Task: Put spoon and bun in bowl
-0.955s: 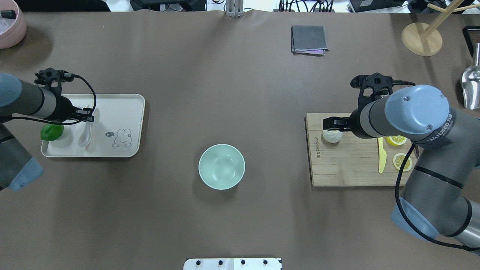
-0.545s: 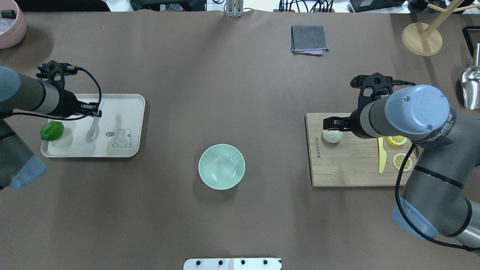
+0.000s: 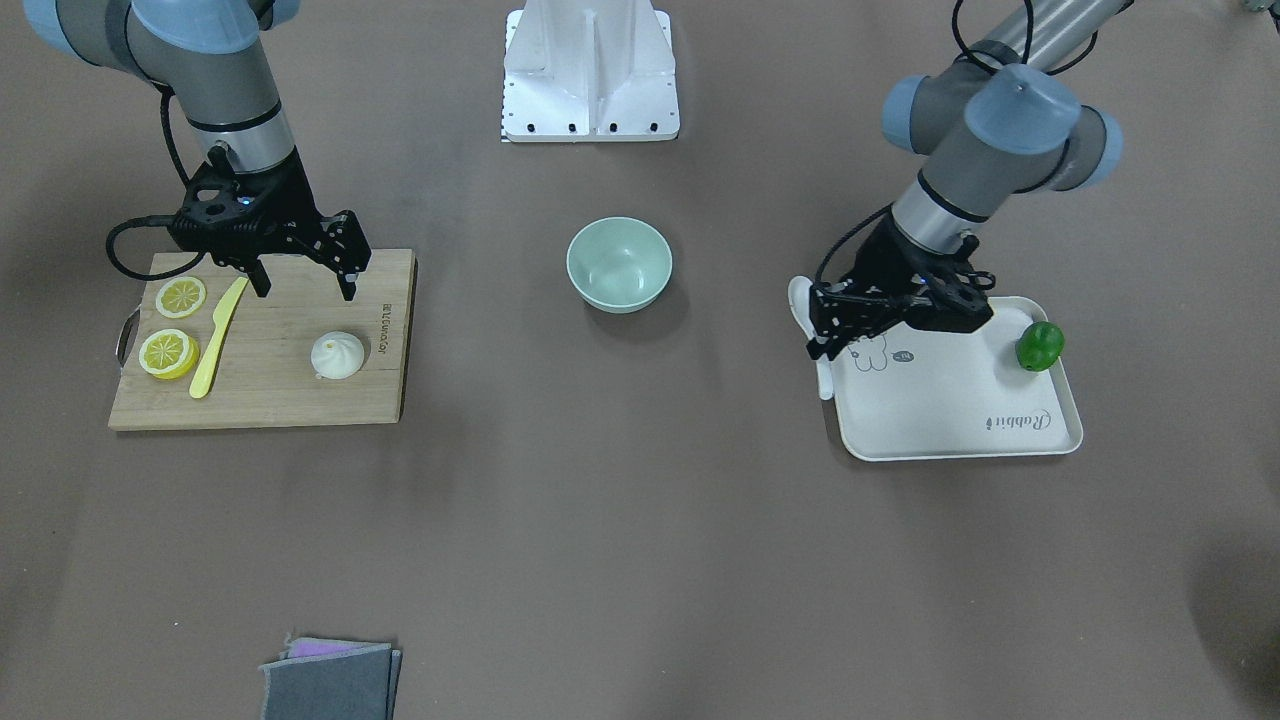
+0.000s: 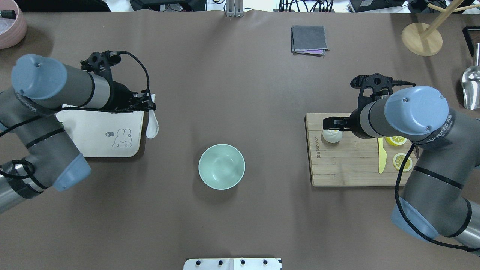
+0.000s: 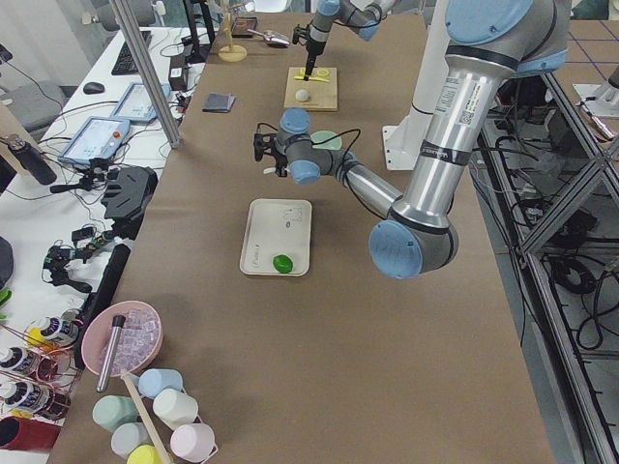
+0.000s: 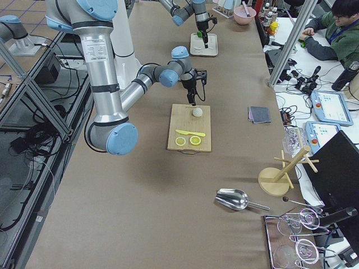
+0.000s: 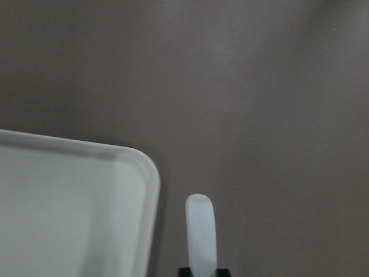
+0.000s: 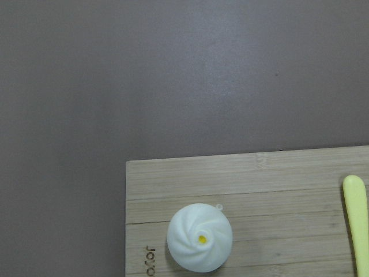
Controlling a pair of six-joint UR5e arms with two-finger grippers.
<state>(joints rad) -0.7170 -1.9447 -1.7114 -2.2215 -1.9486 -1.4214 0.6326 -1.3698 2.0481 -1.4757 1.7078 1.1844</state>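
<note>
My left gripper (image 4: 149, 107) is shut on the handle of the white spoon (image 4: 152, 127) and holds it in the air just past the tray's right edge, left of and beyond the mint-green bowl (image 4: 221, 167). The spoon also shows in the left wrist view (image 7: 200, 228) and the front view (image 3: 801, 297). The bowl (image 3: 619, 264) is empty. The white bun (image 4: 332, 137) sits on the bamboo cutting board (image 4: 348, 168). My right gripper (image 3: 305, 280) is open and hovers above the board, near the bun (image 3: 338, 355) without touching it. The bun also shows in the right wrist view (image 8: 200, 236).
The cream tray (image 4: 93, 140) holds a green fruit (image 3: 1040, 346). A yellow knife (image 4: 381, 155) and lemon slices (image 4: 402, 161) lie on the board's right part. A grey cloth (image 4: 309, 39), a wooden stand (image 4: 422, 39), a metal scoop (image 4: 470, 88) and a pink bowl (image 4: 9, 22) sit along the table's far edge and ends.
My left gripper has lifted the spoon off the tray and carried it right, past the tray's edge toward the bowl. The right arm and the bun have not moved.
</note>
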